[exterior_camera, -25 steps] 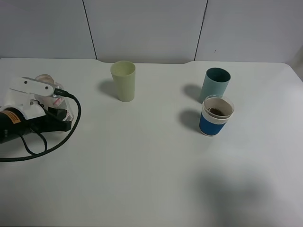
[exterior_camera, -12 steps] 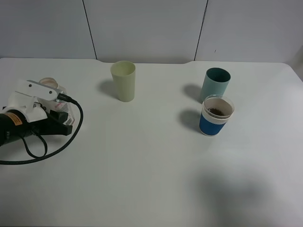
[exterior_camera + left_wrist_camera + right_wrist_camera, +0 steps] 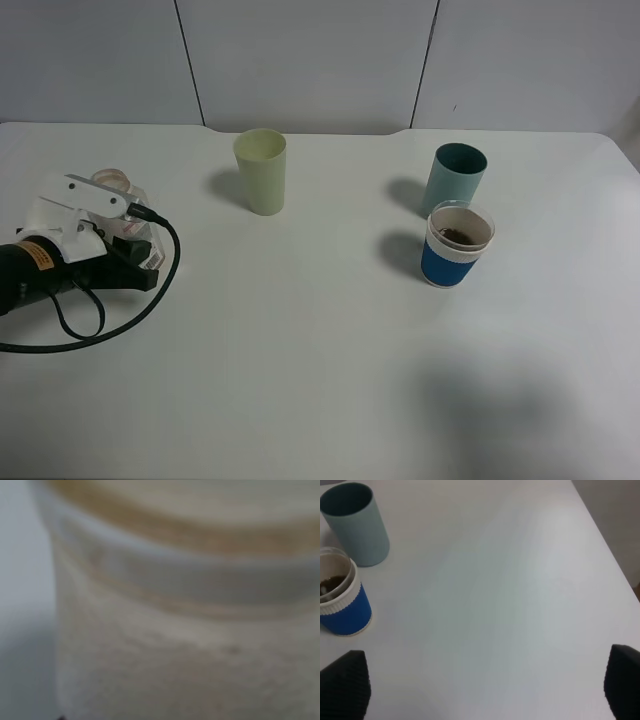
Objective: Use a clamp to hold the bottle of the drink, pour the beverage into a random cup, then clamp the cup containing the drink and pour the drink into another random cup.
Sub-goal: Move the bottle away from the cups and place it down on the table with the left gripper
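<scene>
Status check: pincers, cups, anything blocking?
Left pincer shut on the bottle, at far left. Right pincer open, empty. Blue-banded cup holds brown drink, teal tumbler just behind it. Nothing between right pincer and cup.

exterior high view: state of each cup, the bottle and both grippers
left gripper: shut on the bottle
bottle: upright
right gripper: open, holding nothing
blue-banded cup: upright, a little dark brown liquid inside
teal tumbler: upright, no liquid seen
yellow-green tumbler: upright, looks empty
</scene>
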Available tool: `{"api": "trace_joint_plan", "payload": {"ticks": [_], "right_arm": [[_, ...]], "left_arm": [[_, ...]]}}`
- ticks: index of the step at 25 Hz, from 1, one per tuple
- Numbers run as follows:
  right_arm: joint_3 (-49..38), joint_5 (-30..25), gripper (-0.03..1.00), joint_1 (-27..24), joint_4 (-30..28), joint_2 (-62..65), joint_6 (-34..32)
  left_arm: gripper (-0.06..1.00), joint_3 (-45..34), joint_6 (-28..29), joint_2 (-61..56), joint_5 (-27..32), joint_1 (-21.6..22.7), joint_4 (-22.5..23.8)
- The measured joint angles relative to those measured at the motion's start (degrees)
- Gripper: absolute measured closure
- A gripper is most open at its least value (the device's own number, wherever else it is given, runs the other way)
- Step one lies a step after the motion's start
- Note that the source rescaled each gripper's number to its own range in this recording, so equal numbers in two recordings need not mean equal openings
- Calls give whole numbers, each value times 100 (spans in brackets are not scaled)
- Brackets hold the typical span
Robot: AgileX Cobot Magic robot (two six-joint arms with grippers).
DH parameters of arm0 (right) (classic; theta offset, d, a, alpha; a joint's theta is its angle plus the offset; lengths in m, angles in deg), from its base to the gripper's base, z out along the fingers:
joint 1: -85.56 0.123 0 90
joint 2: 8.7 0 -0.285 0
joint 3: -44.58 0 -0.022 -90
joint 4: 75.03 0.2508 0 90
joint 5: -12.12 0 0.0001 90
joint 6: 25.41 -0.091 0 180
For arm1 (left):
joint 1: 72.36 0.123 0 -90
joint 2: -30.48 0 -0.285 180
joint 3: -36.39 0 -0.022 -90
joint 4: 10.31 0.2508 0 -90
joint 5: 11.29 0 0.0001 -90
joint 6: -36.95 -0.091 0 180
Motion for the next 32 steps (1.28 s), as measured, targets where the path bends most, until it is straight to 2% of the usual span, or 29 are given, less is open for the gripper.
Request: {"api": "trace_joint_plan", "payload": {"ticks": [4,32], "right_arm": [[0,0,17,0,0,0,0],[0,0,17,0,0,0,0]], "left_arm": [[92,0,245,0,-76,0,0],[92,0,402,0,-130,0,427]]}}
